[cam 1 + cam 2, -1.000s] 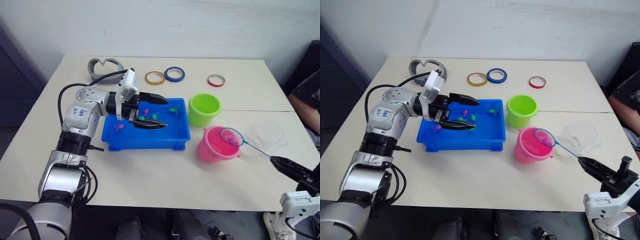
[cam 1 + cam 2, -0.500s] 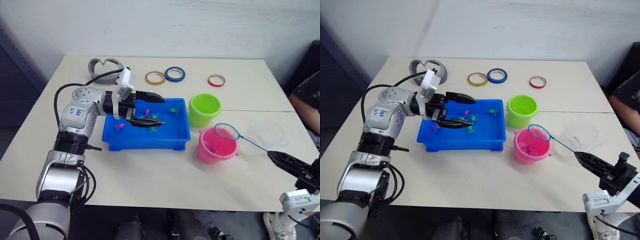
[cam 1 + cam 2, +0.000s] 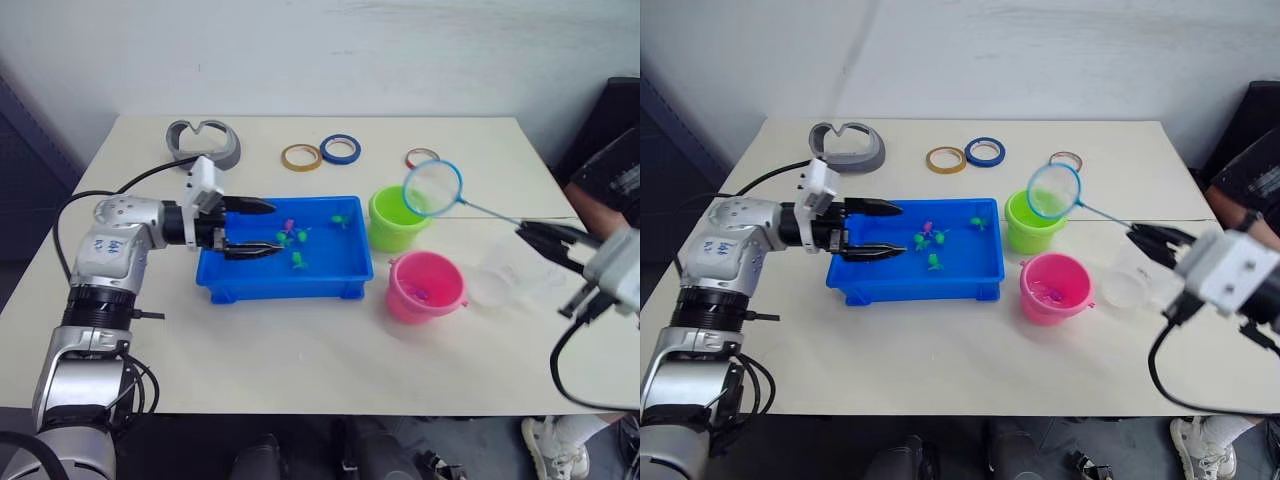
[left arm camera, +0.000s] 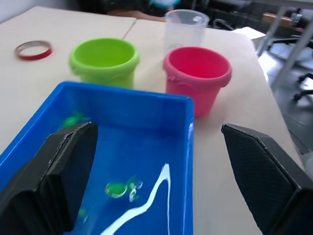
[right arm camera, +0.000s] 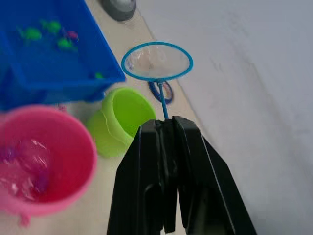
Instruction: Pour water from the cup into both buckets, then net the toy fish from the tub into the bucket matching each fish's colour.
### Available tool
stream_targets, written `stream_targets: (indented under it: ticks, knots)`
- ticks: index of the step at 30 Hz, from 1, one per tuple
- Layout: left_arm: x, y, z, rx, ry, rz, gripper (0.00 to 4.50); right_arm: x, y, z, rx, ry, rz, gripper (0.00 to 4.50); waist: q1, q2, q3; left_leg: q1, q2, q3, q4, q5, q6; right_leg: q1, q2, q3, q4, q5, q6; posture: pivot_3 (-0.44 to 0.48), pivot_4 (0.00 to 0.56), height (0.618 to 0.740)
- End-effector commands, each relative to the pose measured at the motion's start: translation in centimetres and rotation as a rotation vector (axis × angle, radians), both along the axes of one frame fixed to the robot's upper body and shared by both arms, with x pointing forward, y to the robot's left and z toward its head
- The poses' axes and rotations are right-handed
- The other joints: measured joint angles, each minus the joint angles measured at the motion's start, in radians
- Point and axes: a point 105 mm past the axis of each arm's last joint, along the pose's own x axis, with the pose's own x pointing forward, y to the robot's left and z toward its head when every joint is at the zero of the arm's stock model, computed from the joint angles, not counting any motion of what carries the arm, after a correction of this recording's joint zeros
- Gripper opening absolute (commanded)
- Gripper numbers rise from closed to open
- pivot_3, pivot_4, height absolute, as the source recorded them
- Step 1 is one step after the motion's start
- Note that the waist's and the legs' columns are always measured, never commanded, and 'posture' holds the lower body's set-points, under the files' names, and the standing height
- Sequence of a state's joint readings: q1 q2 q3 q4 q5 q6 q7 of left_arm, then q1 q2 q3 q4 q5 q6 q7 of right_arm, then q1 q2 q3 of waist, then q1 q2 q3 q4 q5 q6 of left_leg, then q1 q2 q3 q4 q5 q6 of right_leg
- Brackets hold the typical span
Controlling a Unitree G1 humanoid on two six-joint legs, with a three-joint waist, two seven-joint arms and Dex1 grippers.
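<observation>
Pale worktop (image 3: pixel 300 350) carrying everything. Blue tub (image 3: pixel 285 282) at centre, holding water and several small toy fish (image 3: pixel 298 260), green and pink, grouped mid-tub and toward far right corner. Lime green bucket (image 3: pixel 392 222) just right of tub's far right corner; pink bucket (image 3: pixel 426 287) nearer, just right of tub's near right corner, something pink lying inside. Clear cup (image 3: pixel 500 270) upright, right of pink bucket, near right gripper. Grey curved object (image 3: pixel 203 142) at far left of worktop. Three tape rings along far edge: yellow ring (image 3: pixel 301 157), blue ring (image 3: pixel 340 149), red ring (image 3: pixel 422 157).

Left gripper (image 3: pixel 255 228) over tub's left end, jaws released wide, gripping nothing, one black finger above far rim, other also above tub. Right gripper (image 3: pixel 552 240) at right, above worktop past cup, jaws clenched on thin light blue handle of net (image 3: pixel 432 187). Net raised in air, light blue hoop hanging over right part of green bucket's mouth, handle slanting back to right. Person's dark sleeve (image 3: pixel 612 170) at far right edge.
</observation>
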State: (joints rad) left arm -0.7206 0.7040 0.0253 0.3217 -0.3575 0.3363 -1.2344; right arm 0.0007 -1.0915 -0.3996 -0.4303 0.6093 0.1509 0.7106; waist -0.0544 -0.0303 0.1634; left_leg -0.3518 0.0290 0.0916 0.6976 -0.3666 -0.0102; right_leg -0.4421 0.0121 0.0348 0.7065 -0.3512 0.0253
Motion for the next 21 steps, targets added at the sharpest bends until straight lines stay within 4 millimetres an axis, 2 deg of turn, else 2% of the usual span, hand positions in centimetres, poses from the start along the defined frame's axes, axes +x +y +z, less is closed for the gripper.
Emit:
stream_targets:
  ticks: [1,5,10,16,21]
  knots:
    - [-0.4,2.2,1.5,-0.022,-0.057,0.113,4.43,1.7,3.6,-1.0,0.160,0.223,0.097,0.00,-0.002,0.000,0.000,-0.001,0.000,0.000,0.000,0.000,0.000,0.000,0.000,0.000,0.000,0.000,0.000,0.000,0.150,0.740]
    - [-1.2,4.6,1.5,-0.035,-0.052,0.228,4.43,4.8,7.8,-2.5,0.231,0.407,0.146,0.00,-0.002,0.000,0.000,-0.002,0.000,-0.001,0.001,0.000,0.000,-0.002,-0.001,-0.001,0.001,0.000,0.000,0.000,0.150,0.740]
    - [-3.2,5.0,1.8,-0.027,-0.051,0.255,4.43,7.1,11.9,-4.2,0.289,0.608,0.193,0.00,0.002,0.000,0.000,-0.004,-0.001,-0.001,0.001,-0.001,0.001,-0.003,-0.003,-0.003,-0.002,0.000,0.000,0.000,0.150,0.740]
    - [-4.5,5.2,2.5,-0.012,-0.069,0.290,4.43,9.2,14.1,-5.9,0.323,0.719,0.170,0.00,0.002,-0.001,0.000,-0.005,-0.001,-0.002,0.001,-0.002,0.003,-0.002,-0.004,-0.003,-0.004,0.000,0.000,0.000,0.150,0.740]
    - [-5.1,5.5,2.6,-0.012,-0.073,0.321,4.43,10.4,14.8,-7.1,0.296,0.743,0.150,0.00,-0.006,-0.001,0.000,-0.005,-0.001,-0.001,0.001,-0.002,0.003,-0.003,-0.004,-0.003,-0.003,0.000,0.000,0.000,0.150,0.740]
